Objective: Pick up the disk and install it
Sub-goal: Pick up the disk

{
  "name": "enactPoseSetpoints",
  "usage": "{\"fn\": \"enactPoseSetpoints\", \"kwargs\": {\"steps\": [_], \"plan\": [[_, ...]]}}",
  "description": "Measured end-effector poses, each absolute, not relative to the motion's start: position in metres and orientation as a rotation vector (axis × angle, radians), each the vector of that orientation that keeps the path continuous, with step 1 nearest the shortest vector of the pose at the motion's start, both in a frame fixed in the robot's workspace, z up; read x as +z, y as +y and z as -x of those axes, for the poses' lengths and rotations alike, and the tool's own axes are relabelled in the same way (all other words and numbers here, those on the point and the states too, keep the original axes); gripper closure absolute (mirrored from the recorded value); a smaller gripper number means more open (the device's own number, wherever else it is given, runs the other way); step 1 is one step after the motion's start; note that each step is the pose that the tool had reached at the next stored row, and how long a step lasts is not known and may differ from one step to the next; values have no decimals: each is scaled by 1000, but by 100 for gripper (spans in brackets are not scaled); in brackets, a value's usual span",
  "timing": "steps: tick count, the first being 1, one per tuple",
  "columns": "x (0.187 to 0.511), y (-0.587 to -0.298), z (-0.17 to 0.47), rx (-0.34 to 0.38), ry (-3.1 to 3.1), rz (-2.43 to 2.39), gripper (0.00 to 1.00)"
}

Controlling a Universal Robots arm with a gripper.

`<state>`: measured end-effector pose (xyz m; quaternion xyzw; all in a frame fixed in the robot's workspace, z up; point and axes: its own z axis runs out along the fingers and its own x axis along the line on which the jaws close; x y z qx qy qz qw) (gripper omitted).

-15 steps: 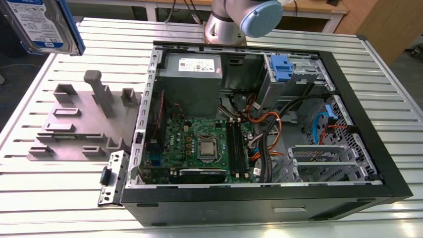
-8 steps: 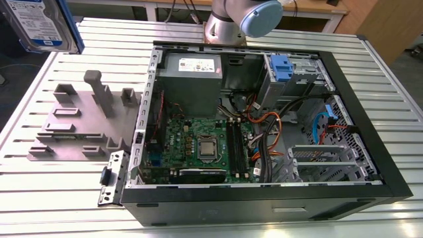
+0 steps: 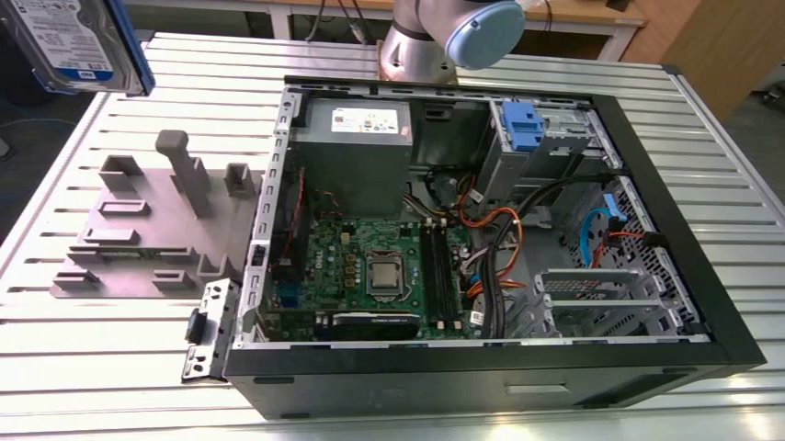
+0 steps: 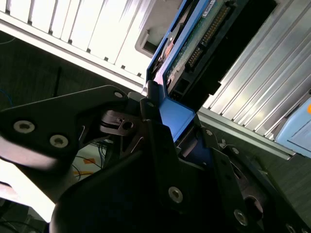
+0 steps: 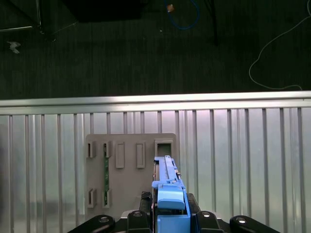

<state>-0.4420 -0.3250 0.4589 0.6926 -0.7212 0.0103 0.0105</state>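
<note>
The gripper [image 4: 167,124] is clamped tight on the disk [image 4: 194,46] - both fingers [image 4: 150,111] press on the blue plastic frame at one end, no gap showing. The disk is up in the air, clear of the table [image 3: 98,367], over the end at the exterior view's left. In the first wrist view it hangs edge-on above the grey holder [image 5: 129,170]. Its blue-and-white label faces the exterior view - the print is too small to read. The open computer case [image 3: 491,367] sits beside the holder, and the grey box [image 3: 358,118] in its far corner carries a white sticker.
</note>
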Motion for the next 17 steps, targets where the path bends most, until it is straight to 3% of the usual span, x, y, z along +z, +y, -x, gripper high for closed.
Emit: {"fn": "enactPoseSetpoints", "kwargs": {"steps": [17], "plan": [[459,-325,445,39,-2254,-2164,64]]}}
